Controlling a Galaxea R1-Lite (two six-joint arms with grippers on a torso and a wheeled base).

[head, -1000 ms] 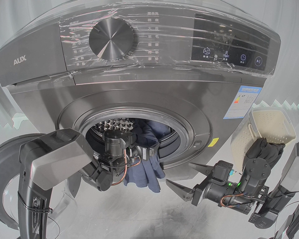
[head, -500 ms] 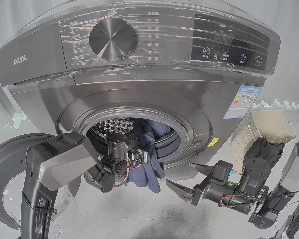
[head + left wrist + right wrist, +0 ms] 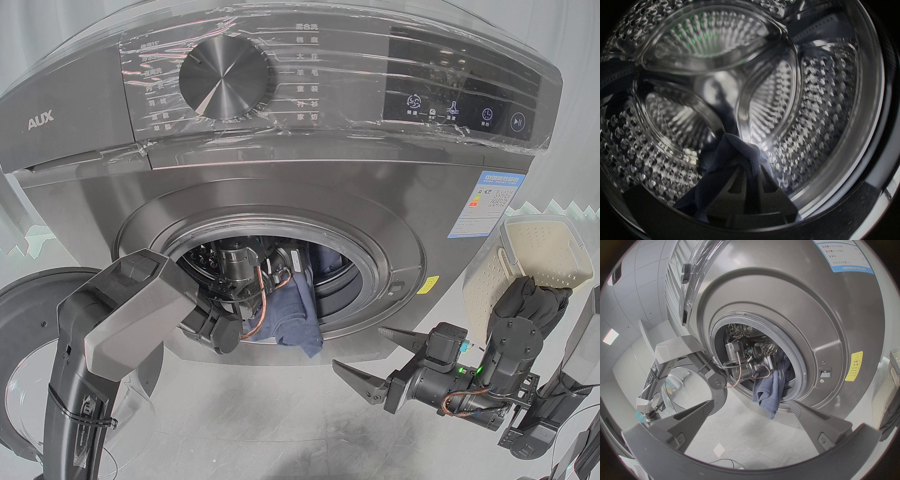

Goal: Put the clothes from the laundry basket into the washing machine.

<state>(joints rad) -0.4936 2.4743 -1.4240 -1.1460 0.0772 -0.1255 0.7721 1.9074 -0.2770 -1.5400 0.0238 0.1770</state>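
1. Head view. My left hand [image 3: 299, 262] is past the door ring of the washing machine [image 3: 281, 187], wrist in the opening. The blue garment [image 3: 287, 319] runs from that hand out over the lower lip of the opening and hangs down the front panel. Its long axis therefore lies inside-to-outside, with the loose end below the hand and nearer to me. My right hand [image 3: 359, 350] hovers low in front of the machine with its fingers spread and nothing between them. It is well apart from the hanging end and close to the laundry basket [image 3: 544, 250], where a dark garment [image 3: 531, 303] is draped over the edge.

2. Left wrist view. The left hand [image 3: 751, 178] is clenched on a bunch of the blue garment [image 3: 737, 153] and points into the drum [image 3: 818, 93]. The cloth peaks just ahead of the fingertips; the rest trails back behind the hand (the trailing part is out of sight here).

3. Right wrist view. Between the spread fingers of the right hand [image 3: 750, 404] I look straight at the opening. The blue garment [image 3: 768, 390] spills over the lip beside the left wrist, its lowest corner near the floor but off it, as far as I can tell. The open door [image 3: 684, 390] stands on the far side of the left arm.

4. Judgement. The move turns on that outward-hanging tail. The left hand holds the inner end, so carrying it deeper should draw the tail in. If the cloth is released where it is now, its weight may pull it back out.
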